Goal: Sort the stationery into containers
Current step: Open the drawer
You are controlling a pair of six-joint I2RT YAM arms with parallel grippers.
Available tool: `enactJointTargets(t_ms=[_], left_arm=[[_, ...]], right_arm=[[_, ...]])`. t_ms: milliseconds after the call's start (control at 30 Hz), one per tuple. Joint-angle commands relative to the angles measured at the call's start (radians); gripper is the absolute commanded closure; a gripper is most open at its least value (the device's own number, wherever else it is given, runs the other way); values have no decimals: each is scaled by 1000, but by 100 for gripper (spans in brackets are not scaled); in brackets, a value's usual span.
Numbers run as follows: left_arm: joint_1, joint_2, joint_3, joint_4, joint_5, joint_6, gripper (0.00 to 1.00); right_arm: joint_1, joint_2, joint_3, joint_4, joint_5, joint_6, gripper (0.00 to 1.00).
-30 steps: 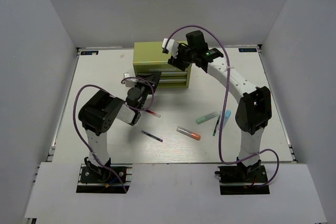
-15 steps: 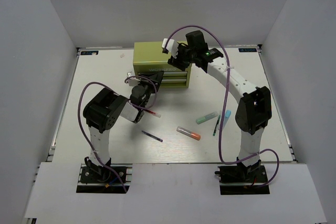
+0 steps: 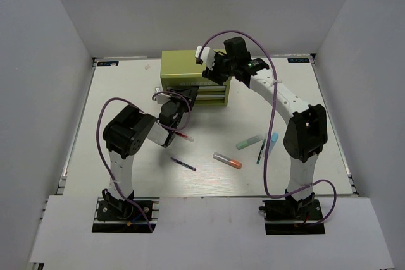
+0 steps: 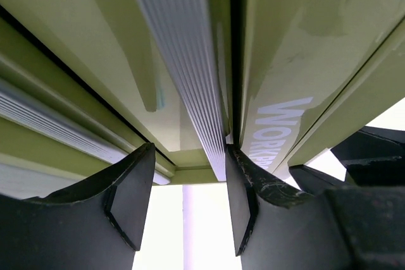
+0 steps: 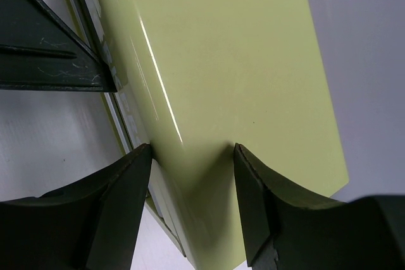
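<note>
The olive-green tool chest [image 3: 180, 67] stands at the back of the table, its drawers shut. My left gripper [image 3: 182, 100] is open at the chest's front. In the left wrist view [image 4: 186, 210] its right finger touches the end of a pale ribbed drawer front [image 4: 190, 74]. My right gripper [image 3: 211, 71] is open and rests on the chest's top [image 5: 228, 61] by its front edge [image 5: 190, 156]. On the table lie a red-dark pen [image 3: 183, 136], a purple pen [image 3: 183, 164], a grey-orange marker [image 3: 227, 160], a mint-green marker [image 3: 249, 142], a green pen [image 3: 260, 152] and a light-blue marker [image 3: 273, 140].
White walls close in the table [image 3: 126, 93] on three sides. The chest's lettering [image 4: 275, 128] shows beside my left fingers. My left gripper's fingers [image 5: 50, 42] show in the right wrist view, just below the chest's top edge.
My left arm has pushed forward, bringing its gripper up against the chest's drawer fronts. The right arm and the pens have not moved.
</note>
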Motion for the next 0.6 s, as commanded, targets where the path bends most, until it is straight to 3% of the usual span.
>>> enactJointTargets(t_ms=[0, 333, 567], left_arm=[[16, 34, 56, -45, -111, -2, 42], [7, 163, 87, 270, -225, 4, 52], [-36, 172, 66, 318, -339, 13, 58]], right_arm=[[-15, 30, -9, -15, 62, 10, 41], [-15, 38, -6, -70, 49, -13, 41], [-14, 48, -1, -92, 52, -8, 41]])
